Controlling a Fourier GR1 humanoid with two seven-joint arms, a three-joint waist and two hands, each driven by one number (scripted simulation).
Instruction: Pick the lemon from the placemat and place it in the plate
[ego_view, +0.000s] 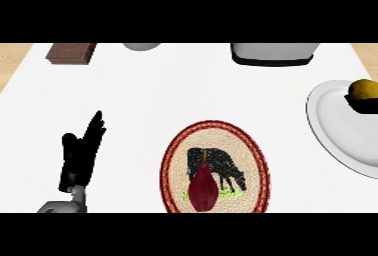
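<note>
The yellow lemon (363, 89) is at the far right, over the white plate (332, 125), which the view's right edge cuts off. Black fingers of my right hand (362, 105) curl round the lemon's underside; the rest of that hand and its arm are out of view. The oval woven placemat (251, 150) with a red border and a black horse picture lies at the centre bottom, holding no lemon. My left hand (80, 155) rests open at the lower left, fingers pointing up, well away from the placemat.
A dark red tapered vegetable (202, 189) lies on the placemat's near part. Along the far edge stand a brown block (71, 52), a grey rounded vessel (142, 46) and a large white pot with a dark base (275, 54).
</note>
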